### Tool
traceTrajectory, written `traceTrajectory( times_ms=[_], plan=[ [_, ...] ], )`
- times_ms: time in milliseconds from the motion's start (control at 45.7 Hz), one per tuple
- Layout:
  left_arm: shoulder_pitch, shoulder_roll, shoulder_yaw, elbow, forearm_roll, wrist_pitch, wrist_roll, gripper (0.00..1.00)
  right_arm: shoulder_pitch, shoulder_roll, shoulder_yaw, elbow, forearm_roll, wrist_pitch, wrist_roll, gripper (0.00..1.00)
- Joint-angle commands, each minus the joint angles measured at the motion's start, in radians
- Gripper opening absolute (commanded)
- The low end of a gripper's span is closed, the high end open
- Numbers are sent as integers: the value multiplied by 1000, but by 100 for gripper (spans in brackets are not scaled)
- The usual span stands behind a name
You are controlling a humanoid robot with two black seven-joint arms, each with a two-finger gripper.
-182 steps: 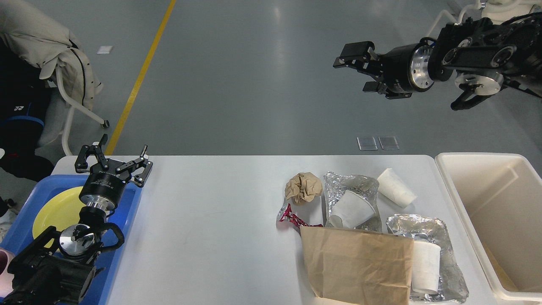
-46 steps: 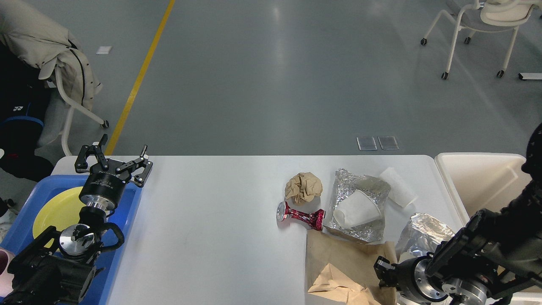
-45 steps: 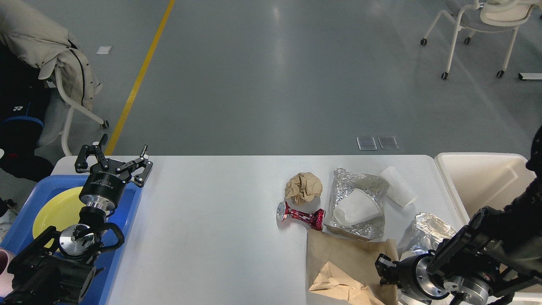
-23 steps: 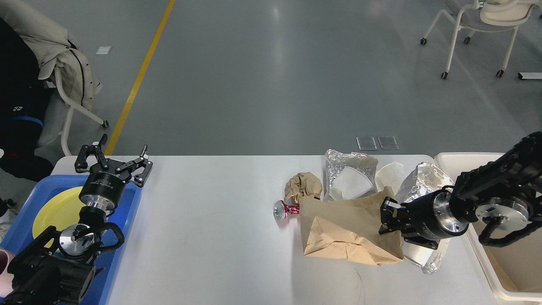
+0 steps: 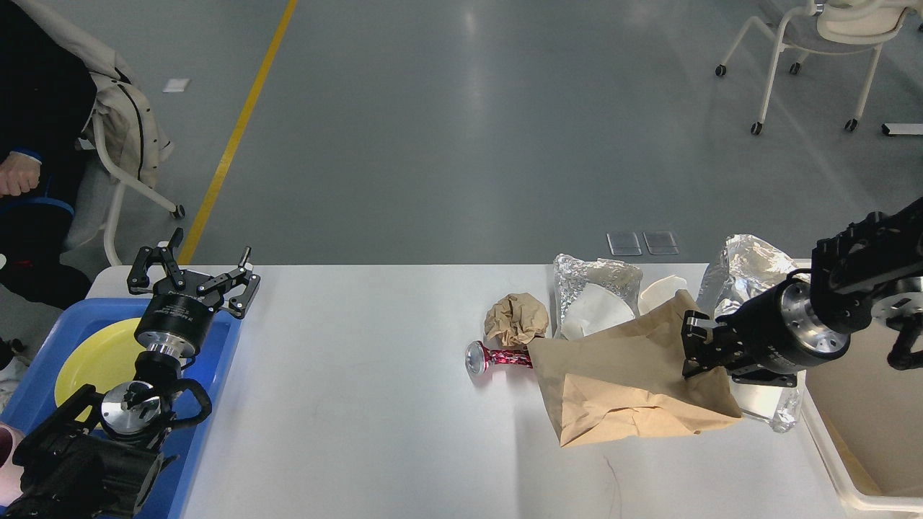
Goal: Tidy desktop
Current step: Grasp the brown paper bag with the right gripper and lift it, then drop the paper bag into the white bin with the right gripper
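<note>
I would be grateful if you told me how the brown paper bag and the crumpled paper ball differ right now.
The bag is large and mostly flat with creases; the ball is small and tightly wadded. The bag is clamped at its right edge by the right gripper and looks lifted and tilted; the ball lies untouched on the desktop. The bag overlaps the red can; the ball covers nothing. Both are brown paper.

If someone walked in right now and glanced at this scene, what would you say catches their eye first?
Most striking is the brown paper bag held up at the right of the desktop, pinched by the right tool, with crinkled foil just behind it. Next comes the crushed red can lying left of the bag. At far left, the open left tool hovers over a yellow plate in a blue tray.
</note>
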Motion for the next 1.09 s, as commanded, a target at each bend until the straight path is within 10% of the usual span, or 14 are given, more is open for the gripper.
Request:
traceTrajectory(
  times_ms=[0, 460, 1073],
  plan=[
    [0, 0, 0, 0, 0, 0, 0, 97, 82, 1, -28, 0, -30, 73, 0, 0],
    [0, 0, 0, 0, 0, 0, 0, 97, 510, 52, -29, -10, -78, 484, -1, 0],
    [0, 1, 0, 0, 0, 0, 0, 97, 33, -18, -216, -316, -141, 159, -12, 0]
  ],
)
